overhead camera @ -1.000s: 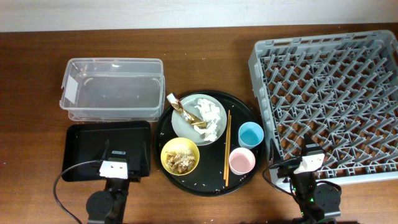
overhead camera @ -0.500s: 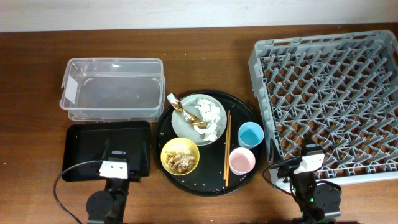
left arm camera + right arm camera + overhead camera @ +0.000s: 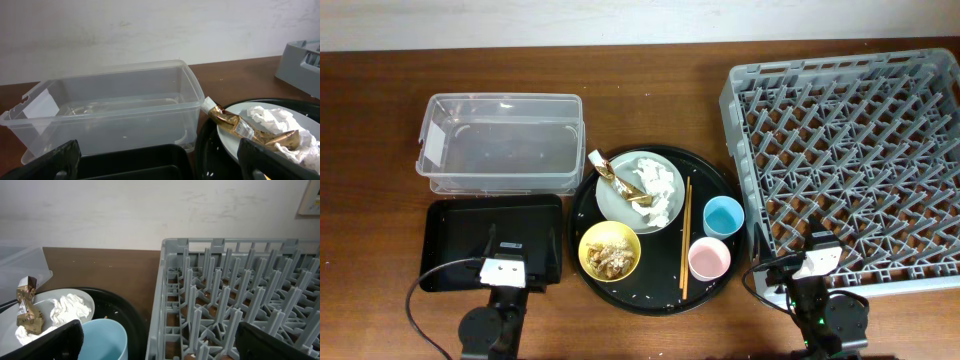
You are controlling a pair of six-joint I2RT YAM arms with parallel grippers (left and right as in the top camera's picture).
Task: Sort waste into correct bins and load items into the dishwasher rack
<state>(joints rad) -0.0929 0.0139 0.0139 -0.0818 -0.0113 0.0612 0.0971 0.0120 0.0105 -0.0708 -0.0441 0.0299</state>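
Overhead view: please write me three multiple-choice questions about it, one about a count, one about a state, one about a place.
1. How many cups stand on the round black tray? A. one B. two C. three
2. The clear tub is: A. empty B. lidded C. tipped over
3. The chopsticks lie: A. in the clear tub B. on the round black tray, right of the plate C. across the plate

Answers: 1 B, a light blue cup and a pink cup stand there; 2 A, only its bare bottom shows; 3 B, they lie between plate and cups.
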